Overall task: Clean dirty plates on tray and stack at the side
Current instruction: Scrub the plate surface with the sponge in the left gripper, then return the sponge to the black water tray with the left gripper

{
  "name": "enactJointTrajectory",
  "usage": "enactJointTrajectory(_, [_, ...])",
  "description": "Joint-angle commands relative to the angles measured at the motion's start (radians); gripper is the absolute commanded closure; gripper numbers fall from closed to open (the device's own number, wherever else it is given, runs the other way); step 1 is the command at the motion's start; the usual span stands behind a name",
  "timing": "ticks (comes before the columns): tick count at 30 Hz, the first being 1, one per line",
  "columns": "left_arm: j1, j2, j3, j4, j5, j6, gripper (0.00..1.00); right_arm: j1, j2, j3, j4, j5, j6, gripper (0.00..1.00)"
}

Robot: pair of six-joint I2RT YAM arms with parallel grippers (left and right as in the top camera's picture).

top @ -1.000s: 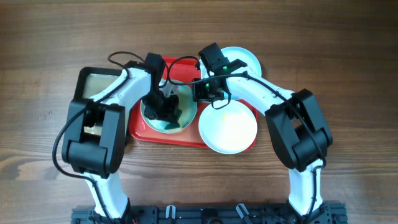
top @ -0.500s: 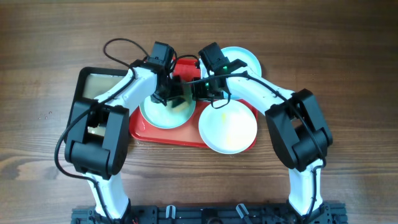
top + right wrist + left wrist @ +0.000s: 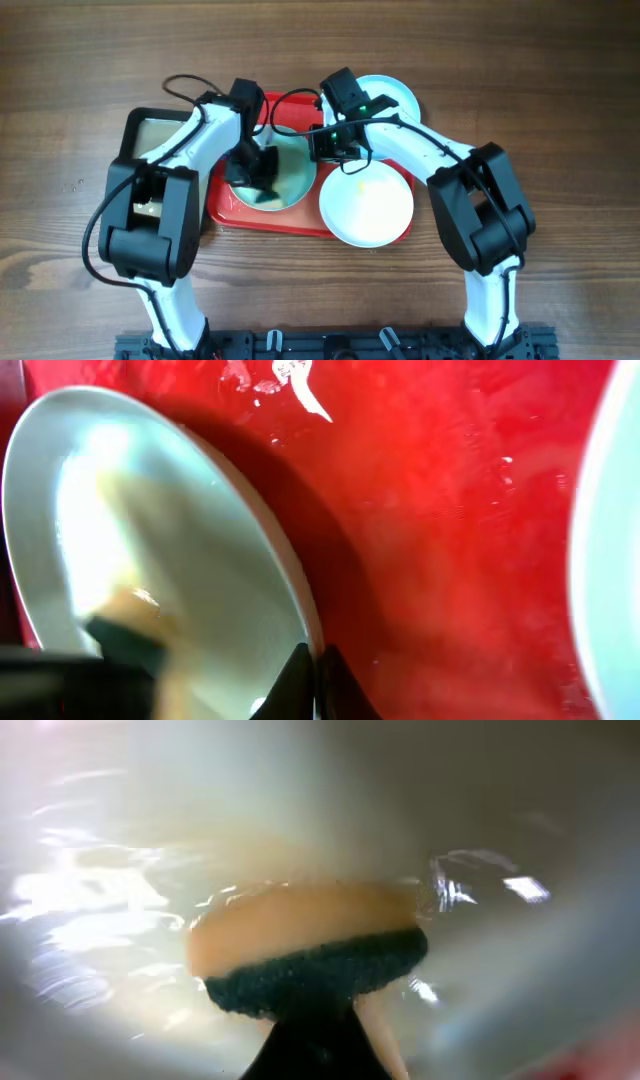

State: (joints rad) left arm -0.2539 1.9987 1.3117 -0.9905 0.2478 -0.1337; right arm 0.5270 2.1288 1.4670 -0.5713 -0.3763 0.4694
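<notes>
Overhead, the wooden table bears the red tray with an aqua plate on it, the left gripper over that plate and the right gripper at its rim. A white plate lies at the tray's right edge and a third plate behind. The left wrist view shows the jaws clamped on a yellow-and-green sponge pressed against the plate, and the right wrist view shows the fingers closed, pinching the plate's edge.

And here's our tally: we count three plates, one red tray, one dark-rimmed box, one sponge, and two arms over one wooden counter.
</notes>
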Motion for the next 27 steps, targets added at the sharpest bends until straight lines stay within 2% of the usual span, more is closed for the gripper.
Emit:
enactJointTrajectory(1, [-0.024, 0.049, -0.032, 0.105, 0.313, 0.163, 0.96, 0.002, 0.021, 0.011, -0.005, 0.019, 0.001, 0.96])
enactJointTrajectory(3, [-0.022, 0.049, -0.032, 0.216, 0.29, 0.094, 0.96, 0.002, 0.021, 0.011, -0.005, 0.019, 0.002, 0.96])
enactJointTrajectory(6, [-0.013, 0.049, -0.015, 0.333, 0.032, -0.14, 0.96, 0.002, 0.021, 0.011, -0.006, 0.019, 0.002, 0.96])
enactJointTrajectory(9, [0.01, 0.048, 0.08, 0.267, -0.193, -0.219, 0.96, 0.002, 0.021, 0.011, -0.022, 0.019, 0.002, 0.96])
enactJointTrajectory(13, [0.058, 0.036, 0.29, 0.085, -0.343, -0.219, 0.96, 0.002, 0.022, 0.011, -0.028, 0.02, 0.018, 0.96])
enactJointTrajectory(18, [0.154, -0.017, 0.417, -0.015, -0.343, -0.285, 0.96, 0.003, 0.022, 0.01, -0.057, 0.054, 0.057, 0.94])
enactJointTrajectory(19, [0.182, -0.027, 0.417, -0.029, -0.343, -0.295, 0.96, 0.005, 0.023, 0.01, -0.058, 0.054, 0.057, 0.89])
enactJointTrajectory(22, [0.243, -0.028, 0.417, -0.076, -0.343, -0.301, 0.96, 0.026, 0.039, 0.01, -0.058, 0.09, 0.081, 0.85])
enactJointTrajectory(24, [0.277, -0.028, 0.416, -0.106, -0.343, -0.3, 0.96, 0.04, 0.054, 0.01, -0.045, 0.094, 0.092, 0.87])
enactJointTrajectory(26, [0.294, -0.028, 0.416, -0.122, -0.343, -0.301, 0.96, 0.042, 0.058, 0.01, -0.042, 0.094, 0.092, 0.96])
enactJointTrajectory(27, [0.299, -0.028, 0.416, -0.129, -0.343, -0.3, 0.96, 0.042, 0.057, 0.013, -0.043, 0.094, 0.091, 0.96])
